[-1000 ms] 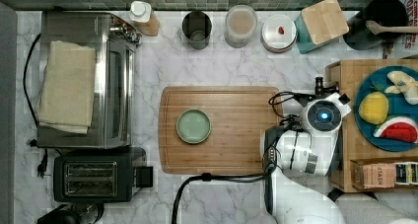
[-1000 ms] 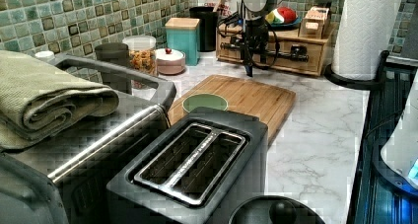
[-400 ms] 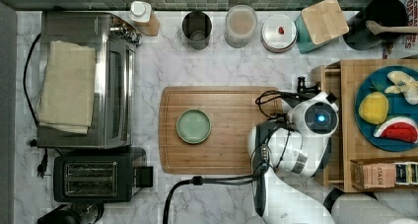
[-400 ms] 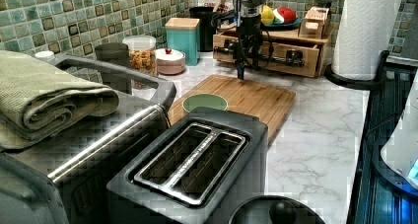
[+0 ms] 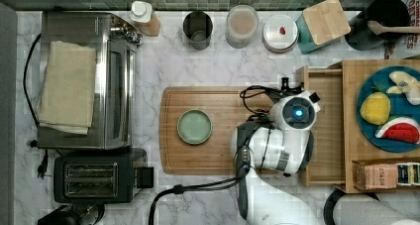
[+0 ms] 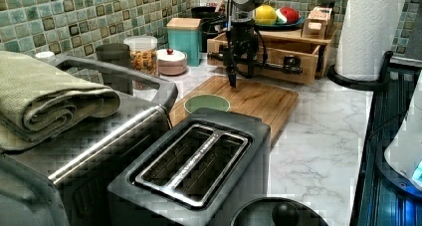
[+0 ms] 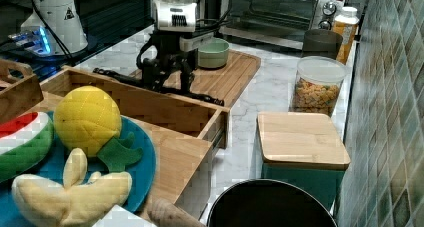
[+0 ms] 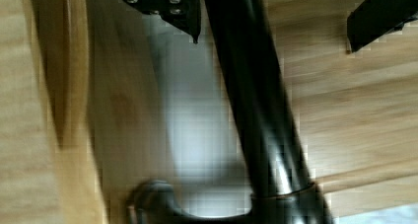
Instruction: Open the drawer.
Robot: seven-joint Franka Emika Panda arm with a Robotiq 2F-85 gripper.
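The drawer (image 5: 324, 131) stands pulled out toward the cutting board (image 5: 218, 131) edge, jaws set apart astride its black handle (image 8: 256, 100), a green bowl (image 5: 194, 127) nearby on the board.

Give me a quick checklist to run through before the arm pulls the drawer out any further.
1. Hand at the handle: ok, the bar runs between its two fingers in the wrist view.
2. Grip closed on the bar: no, the jaws are set apart.
3. Drawer already partly out: ok, its plain wooden inside shows in the top view.
4. Pull path: ok, the cutting board lies right in front of the drawer, which can pass over its edge.
5. Green bowl apart from the hand: ok, it sits further along the board.
6. Plate of toy fruit on top: ok, resting flat.
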